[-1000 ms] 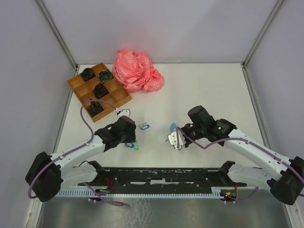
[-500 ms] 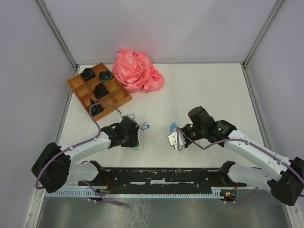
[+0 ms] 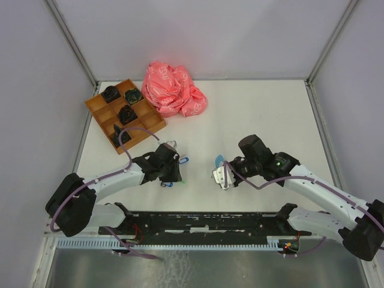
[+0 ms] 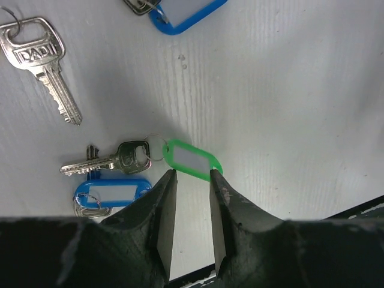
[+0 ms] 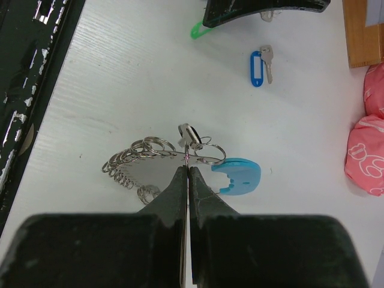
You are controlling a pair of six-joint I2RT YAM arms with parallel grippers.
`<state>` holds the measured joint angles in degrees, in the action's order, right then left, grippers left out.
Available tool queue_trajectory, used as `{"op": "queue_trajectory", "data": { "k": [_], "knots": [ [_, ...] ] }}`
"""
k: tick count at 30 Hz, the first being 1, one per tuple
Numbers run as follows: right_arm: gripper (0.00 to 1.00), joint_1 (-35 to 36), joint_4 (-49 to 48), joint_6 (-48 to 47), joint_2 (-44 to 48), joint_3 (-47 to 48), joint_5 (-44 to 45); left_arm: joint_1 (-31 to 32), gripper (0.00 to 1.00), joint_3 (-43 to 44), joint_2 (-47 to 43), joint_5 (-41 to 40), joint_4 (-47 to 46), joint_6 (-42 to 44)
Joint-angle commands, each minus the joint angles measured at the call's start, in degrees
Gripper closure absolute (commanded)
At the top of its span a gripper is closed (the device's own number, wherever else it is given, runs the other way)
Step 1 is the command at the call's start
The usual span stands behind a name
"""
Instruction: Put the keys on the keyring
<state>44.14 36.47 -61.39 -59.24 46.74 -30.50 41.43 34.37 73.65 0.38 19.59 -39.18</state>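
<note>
My left gripper (image 4: 191, 174) hangs low over the keys, jaws a narrow gap apart and bare table showing between them. The green tag (image 4: 192, 158) lies right at its fingertips, ringed to a silver key (image 4: 114, 161). A blue-tagged key (image 4: 111, 193) lies just left, a plain silver key (image 4: 43, 67) farther off, and another blue tag (image 4: 187, 14) at the top edge. My right gripper (image 5: 188, 167) is shut on the keyring (image 5: 150, 146), a wire loop strung with small rings and a light blue curved piece (image 5: 237, 175). From above, the left gripper (image 3: 171, 175) and right gripper (image 3: 221, 176) face each other.
A wooden compartment tray (image 3: 95, 103) holding black items stands at the back left. A crumpled pink bag (image 3: 173, 89) lies beside it. The black rail (image 3: 204, 222) runs along the near edge between the arm bases.
My left gripper has slid right and lowered over the green-tagged key, and its jaws have narrowed. The right arm and the keyring have not moved.
</note>
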Motion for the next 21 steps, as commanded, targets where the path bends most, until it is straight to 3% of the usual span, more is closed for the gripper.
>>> {"op": "queue_trajectory", "data": {
  "k": [1,11,21],
  "knots": [
    [0.99,0.21,-2.11,0.49,1.88,0.02,0.05,-0.2,0.63,3.47,-1.89,-1.88,-2.32,-0.37],
    [0.99,0.27,-2.61,0.56,2.32,-0.33,0.32,-1.39,0.51,7.52,-1.54,-8.03,-0.42,5.37],
    [0.99,0.24,-2.89,0.74,2.69,-0.82,0.4,-5.1,0.56,12.82,10.61,-8.34,-8.31,7.21]
  ]
}}
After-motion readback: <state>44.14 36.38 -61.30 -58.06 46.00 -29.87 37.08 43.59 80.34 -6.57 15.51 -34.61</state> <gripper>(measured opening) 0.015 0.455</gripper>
